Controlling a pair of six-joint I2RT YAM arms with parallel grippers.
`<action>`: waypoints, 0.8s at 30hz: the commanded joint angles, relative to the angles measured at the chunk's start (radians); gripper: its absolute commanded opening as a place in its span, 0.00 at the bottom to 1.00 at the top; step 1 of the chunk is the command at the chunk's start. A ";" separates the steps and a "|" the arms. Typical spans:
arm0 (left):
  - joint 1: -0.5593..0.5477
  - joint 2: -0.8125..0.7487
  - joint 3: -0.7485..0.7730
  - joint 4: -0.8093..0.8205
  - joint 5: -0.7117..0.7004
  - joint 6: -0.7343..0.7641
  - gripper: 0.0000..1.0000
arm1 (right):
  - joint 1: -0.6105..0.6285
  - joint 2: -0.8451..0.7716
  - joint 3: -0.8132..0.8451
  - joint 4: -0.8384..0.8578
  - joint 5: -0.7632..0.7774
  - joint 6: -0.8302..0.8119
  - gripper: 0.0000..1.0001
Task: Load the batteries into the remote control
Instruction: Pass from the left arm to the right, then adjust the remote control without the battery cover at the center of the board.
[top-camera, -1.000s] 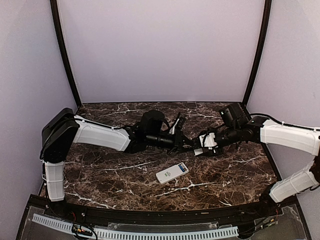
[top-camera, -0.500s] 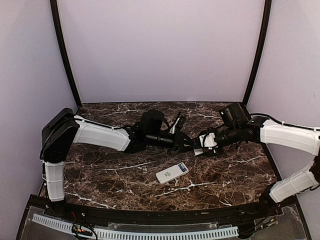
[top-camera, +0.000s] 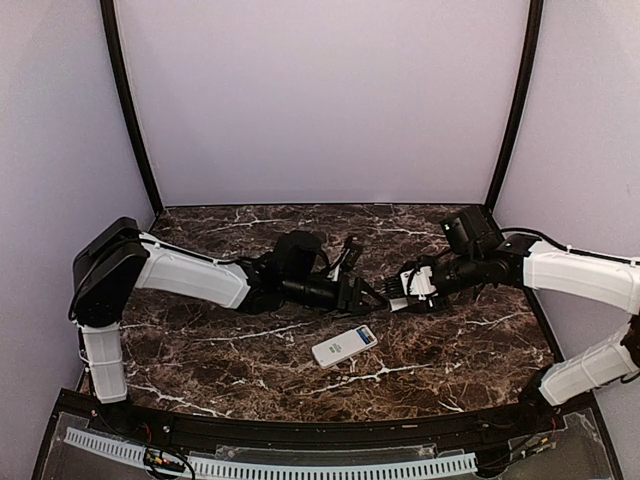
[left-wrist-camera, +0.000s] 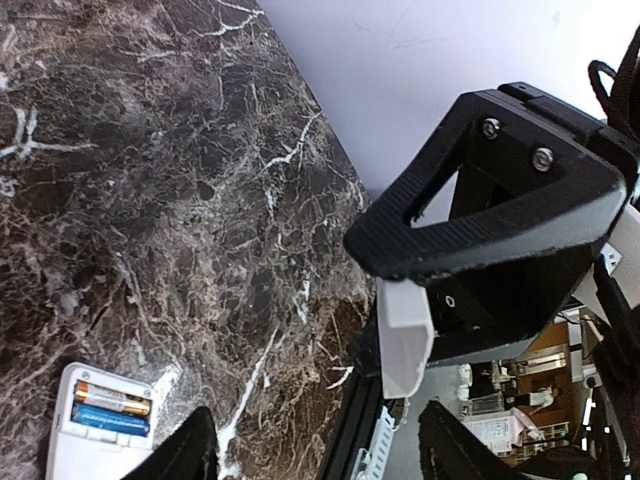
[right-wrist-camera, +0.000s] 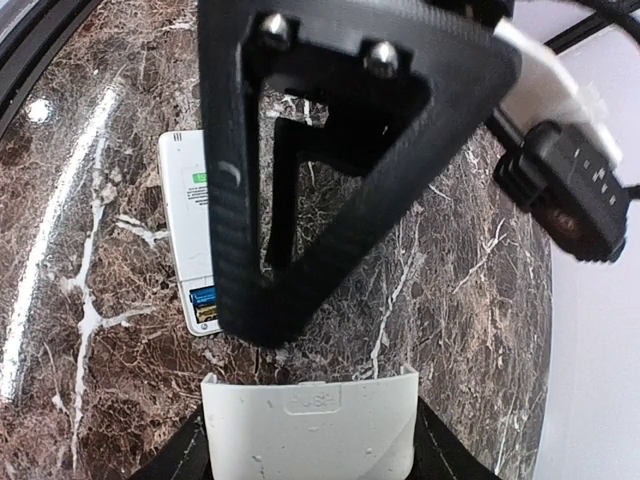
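— Since both pincers are in view, state the condition of each.

— My right pincer (right-wrist-camera: 310, 455) is clamped on the white cover plate (right-wrist-camera: 308, 415), with one finger at each side of it. The plate is held clear of the table. My left pincer (top-camera: 372, 296) stands apart with nothing between its fingers. Its tips are just beside the plate; whether they touch it, I cannot tell.

— Location of the remote control?

— The remote control (top-camera: 344, 345) lies flat on the dark marble table (top-camera: 200, 350). It is on the near side of both pincers and apart from them, set at an angle to the table edge. Neither pincer touches it.

— And the batteries?

— Two batteries (left-wrist-camera: 110, 410) lie side by side in the compartment at one end of the remote control. One is blue, the other orange and gold. The compartment is uncovered.

— Further observations?

— My right wrist view shows green print on the upturned face of the remote control. One black finger of my left pincer crosses that view in front of it.
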 joint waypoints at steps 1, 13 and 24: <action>0.005 -0.160 -0.046 -0.108 -0.095 0.223 0.72 | 0.012 -0.021 -0.022 0.014 0.013 -0.010 0.39; -0.137 -0.231 -0.093 -0.592 -0.654 0.910 0.99 | 0.010 -0.007 -0.028 0.001 0.037 -0.028 0.39; -0.140 -0.127 -0.166 -0.563 -0.658 0.929 0.99 | 0.010 -0.013 -0.027 -0.025 0.033 -0.038 0.39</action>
